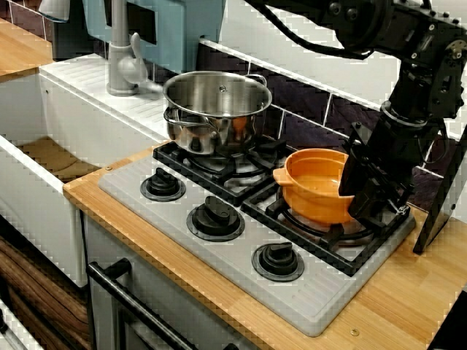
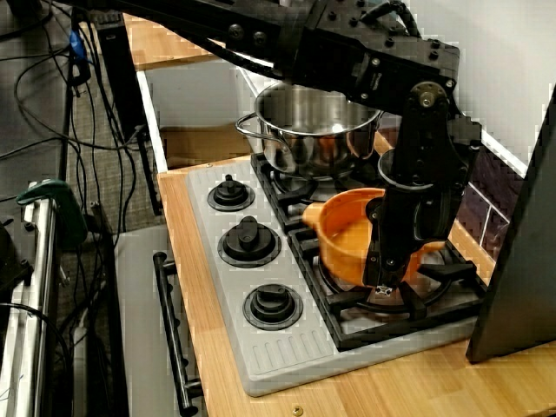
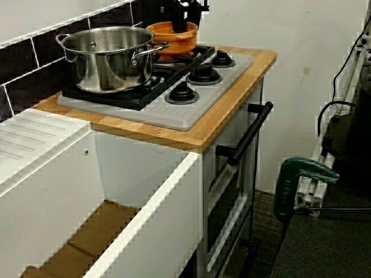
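Hanging over the right-hand grate [image 1: 343, 237], toward the counter's [image 1: 408, 292] back edge, the gripper [image 1: 368, 208] is sitting at the rim of the orange bowl [image 1: 314, 182]. Whether it is clamping that rim or standing loose is not showing clearly. The bowl is resting on the grate's bars, apparently tilting a little. A sideways shove could be tipping it off the bars or knocking it into the steel pot [image 1: 215, 109] nearby. Counting: one bowl, one pot, two grates, three knobs [image 1: 215, 216], one tap [image 1: 124, 65].
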Robot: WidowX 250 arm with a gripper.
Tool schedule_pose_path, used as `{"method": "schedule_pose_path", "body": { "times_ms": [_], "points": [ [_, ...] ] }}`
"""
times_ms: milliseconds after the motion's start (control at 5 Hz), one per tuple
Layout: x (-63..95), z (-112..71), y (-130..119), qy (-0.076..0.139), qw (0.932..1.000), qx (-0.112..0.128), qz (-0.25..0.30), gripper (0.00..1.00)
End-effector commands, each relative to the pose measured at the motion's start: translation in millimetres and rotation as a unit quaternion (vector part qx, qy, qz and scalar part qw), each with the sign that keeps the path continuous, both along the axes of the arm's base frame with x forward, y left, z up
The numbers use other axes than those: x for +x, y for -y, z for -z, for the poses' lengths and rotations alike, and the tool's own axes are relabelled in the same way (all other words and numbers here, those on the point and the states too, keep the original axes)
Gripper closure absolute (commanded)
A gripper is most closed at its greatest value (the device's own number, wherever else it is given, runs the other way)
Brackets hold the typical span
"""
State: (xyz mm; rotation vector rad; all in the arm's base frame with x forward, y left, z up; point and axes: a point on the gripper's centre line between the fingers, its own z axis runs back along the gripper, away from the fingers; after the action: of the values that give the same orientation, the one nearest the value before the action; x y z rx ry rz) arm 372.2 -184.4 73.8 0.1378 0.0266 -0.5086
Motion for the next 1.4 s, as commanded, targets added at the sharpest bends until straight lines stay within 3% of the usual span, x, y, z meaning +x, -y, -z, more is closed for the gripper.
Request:
{"method": "schedule_pose_path", "body": {
  "times_ms": [0, 400, 600, 1000, 1200],
  "points": [
    [1.2, -19.5, 6.0, 0.031, 0.9994, -0.013, 0.004, 1.0],
    [-3.5, -29.8, 0.7, 0.037, 0.9991, -0.022, 0.0, 1.0],
    [-6.0, -37.3, -4.6, 0.031, 0.9992, -0.026, -0.005, 0.0],
    [-9.0, -59.7, -22.7, 0.03, 0.9982, -0.052, -0.004, 0.0],
    [-11.7, -66.0, -28.3, 0.036, 0.9979, -0.054, 0.007, 0.0]
  ]
}}
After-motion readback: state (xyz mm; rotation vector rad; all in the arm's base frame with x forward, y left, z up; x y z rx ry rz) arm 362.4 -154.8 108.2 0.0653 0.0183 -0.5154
